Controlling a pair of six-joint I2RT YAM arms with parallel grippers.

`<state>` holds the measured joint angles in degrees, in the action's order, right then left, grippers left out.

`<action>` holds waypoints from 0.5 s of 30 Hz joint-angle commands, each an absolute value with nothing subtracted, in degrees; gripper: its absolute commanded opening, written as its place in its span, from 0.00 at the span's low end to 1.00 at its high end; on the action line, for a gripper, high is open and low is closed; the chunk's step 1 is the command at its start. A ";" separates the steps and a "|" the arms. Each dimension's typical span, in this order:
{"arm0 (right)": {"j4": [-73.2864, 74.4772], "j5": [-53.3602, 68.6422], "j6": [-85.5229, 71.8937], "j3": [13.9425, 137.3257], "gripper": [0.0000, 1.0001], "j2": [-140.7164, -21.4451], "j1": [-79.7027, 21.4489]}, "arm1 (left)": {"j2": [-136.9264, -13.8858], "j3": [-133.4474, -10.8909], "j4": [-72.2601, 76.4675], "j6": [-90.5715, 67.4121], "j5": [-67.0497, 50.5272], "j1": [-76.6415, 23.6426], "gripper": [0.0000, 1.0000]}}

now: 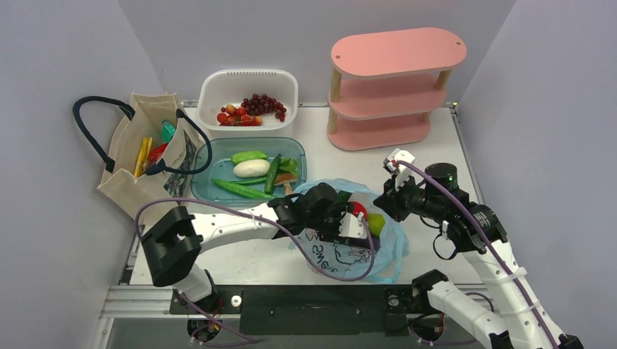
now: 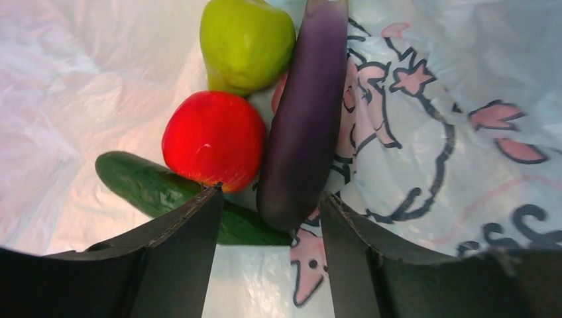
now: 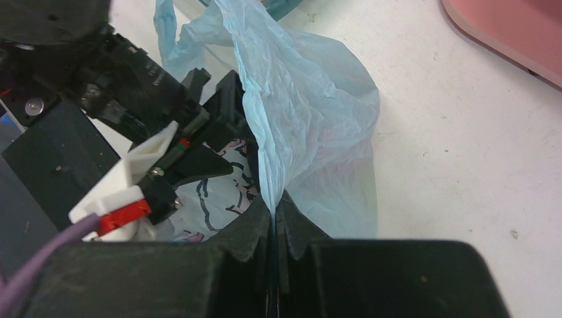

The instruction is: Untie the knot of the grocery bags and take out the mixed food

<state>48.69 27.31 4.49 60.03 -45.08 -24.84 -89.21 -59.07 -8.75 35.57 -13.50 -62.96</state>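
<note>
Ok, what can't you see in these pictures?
- Top view: the left arm reaches into the blue bag, covering most food.
- Left wrist view: the eggplant is cut off by the top edge; part of the cucumber hides behind a jaw.
- Right wrist view: the bag wall hides the food.
- Top view: packets in the tote are too small to name.

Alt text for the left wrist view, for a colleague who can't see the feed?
The left gripper, jaws open, reaches into the light blue bag, with the rounded end of a purple eggplant lying between its fingertips. Left of the eggplant sit a red round fruit, a green pear above it and a dark green cucumber below.
</note>
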 commanded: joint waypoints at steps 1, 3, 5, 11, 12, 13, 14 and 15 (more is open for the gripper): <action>48.70 26.26 6.73 60.36 0.00 -46.87 -25.06 | -93.09 -64.66 -3.86 45.90 -19.45 -60.44 0.55; 49.18 25.98 7.50 60.92 0.00 -47.74 -25.03 | -95.19 -66.73 -4.74 48.11 -22.49 -58.82 0.55; 49.13 25.73 7.80 60.96 0.00 -48.65 -25.05 | -97.46 -69.53 -7.40 50.73 -24.74 -57.52 0.56; 48.94 26.01 7.96 61.67 0.00 -50.82 -24.62 | -103.23 -75.88 -15.44 60.26 -31.86 -54.91 0.59; 48.95 26.01 8.23 61.80 0.00 -51.27 -24.57 | -104.78 -77.81 -18.16 60.80 -33.06 -54.79 0.60; 48.95 25.99 8.43 61.97 0.00 -51.56 -24.56 | -105.52 -78.81 -20.47 61.45 -33.75 -54.77 0.60; 48.95 25.96 8.52 62.34 0.00 -52.13 -24.54 | -106.78 -80.52 -21.57 61.66 -34.06 -54.76 0.60; 49.02 25.83 8.70 62.50 0.00 -52.30 -24.48 | -107.13 -81.17 -23.26 61.84 -34.97 -54.76 0.61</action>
